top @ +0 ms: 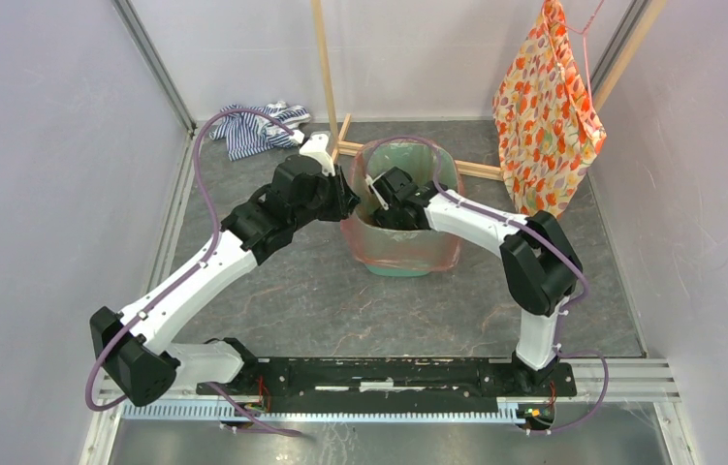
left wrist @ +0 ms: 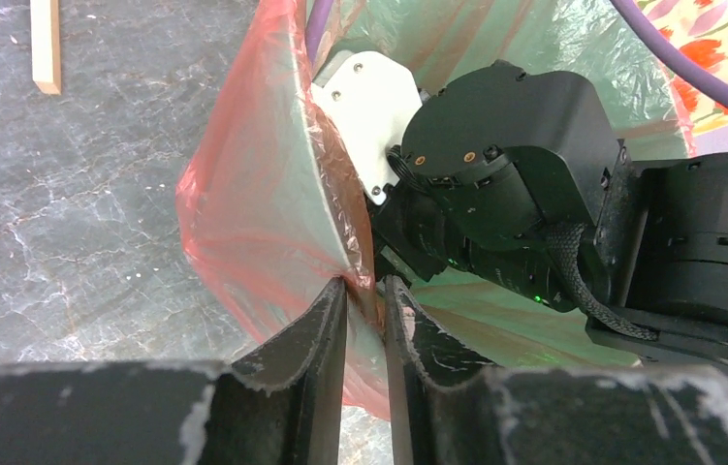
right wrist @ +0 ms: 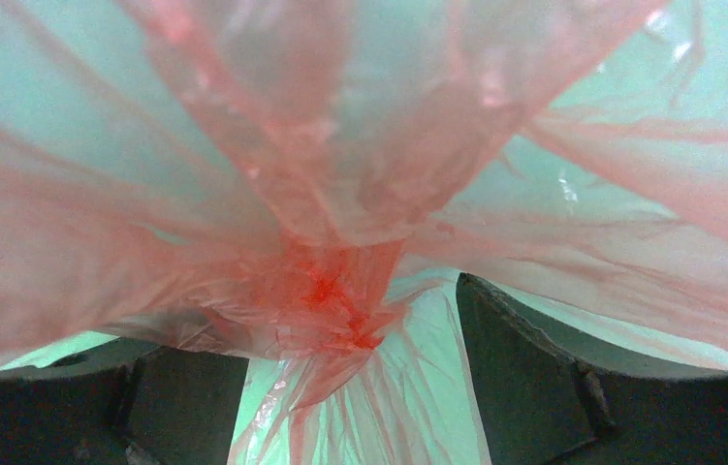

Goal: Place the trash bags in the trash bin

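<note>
Trash bag [top: 403,254] [left wrist: 243,213] [right wrist: 321,281]: a thin red-orange film is seen lining the trash bin, with its mouth turned down over the rim and hanging along the outer wall. The film is crinkled, and the green is visible through it.

Bag bottom: in the right wrist view the film is gathered into a dense red bunch, from which pleats fan outward.

Trash bin [top: 404,270]: a mint-green bin is stood upright on the table, toward the back and near the middle, between the two wrists.

Left gripper [top: 350,199] [left wrist: 364,291]: it is placed at the bin's left rim. The jaws are drawn narrow, one finger outside the wall and one inside, and the trash bag is pinched at the rim between them.

Right gripper [top: 394,199] [right wrist: 340,339]: it is lowered into the bin's mouth from the right. The jaws are spread wide, and the bunched film lies between the fingers; contact with either finger cannot be told.

Table [top: 321,300]: a dark grey marbled surface is shown.

Striped cloth [top: 258,126]: a blue-and-white heap is left at the back left, well apart from the bin.

Floral cloth [top: 544,126]: an orange patterned piece is hung at the back right.

Wooden frame [top: 326,77] [left wrist: 47,44]: light strips are stood and laid just behind the bin.
</note>
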